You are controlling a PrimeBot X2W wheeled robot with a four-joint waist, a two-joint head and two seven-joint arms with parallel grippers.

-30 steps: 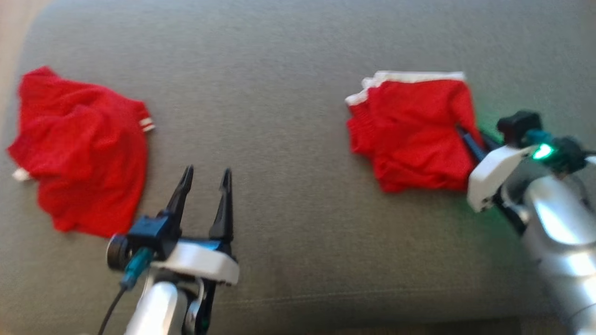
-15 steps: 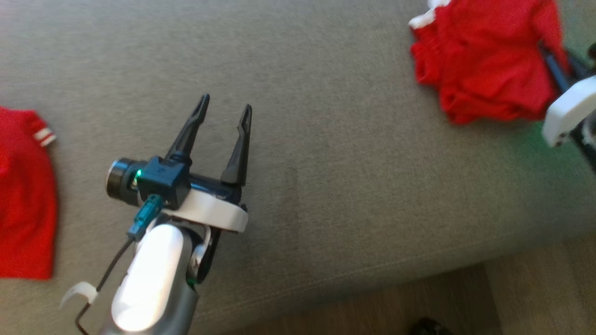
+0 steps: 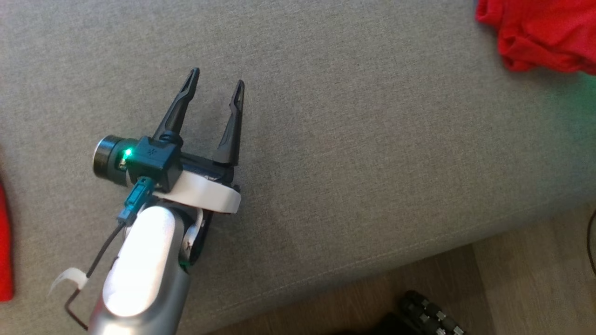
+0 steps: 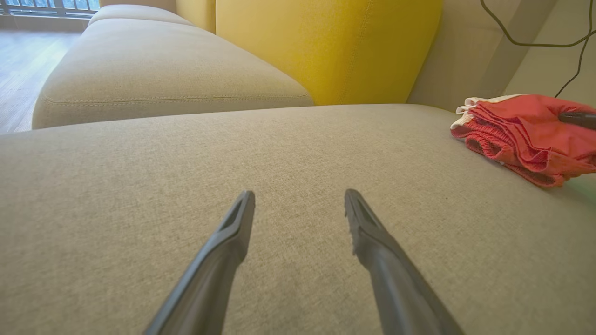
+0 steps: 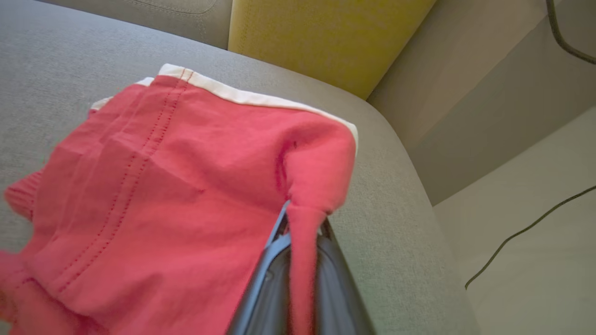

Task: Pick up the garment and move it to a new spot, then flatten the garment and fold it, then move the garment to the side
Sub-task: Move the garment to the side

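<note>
The garment [image 3: 545,37] is red with a white band and lies folded on the grey sofa seat [image 3: 372,139], at the head view's top right corner. In the right wrist view the garment [image 5: 177,186] spreads ahead of my right gripper [image 5: 305,228], which is shut on a pinched fold at its near edge. My left gripper [image 3: 216,80] hovers open over bare seat fabric, well to the left of the garment [image 4: 526,135], with nothing between its fingers [image 4: 233,242]. A dark fingertip of the right gripper [image 4: 577,118] rests on the cloth.
A second red cloth [image 3: 3,242] peeks in at the left edge. The seat's front edge runs above wooden floor [image 3: 512,279], where a black wheeled part [image 3: 428,316] shows. A yellow back cushion [image 4: 326,46] stands behind, and a black cable [image 5: 521,232] lies to the right.
The head camera has swung, so both red cloths slid toward the picture's edges and the right arm left that view. The left gripper stays open; the floor now shows.
</note>
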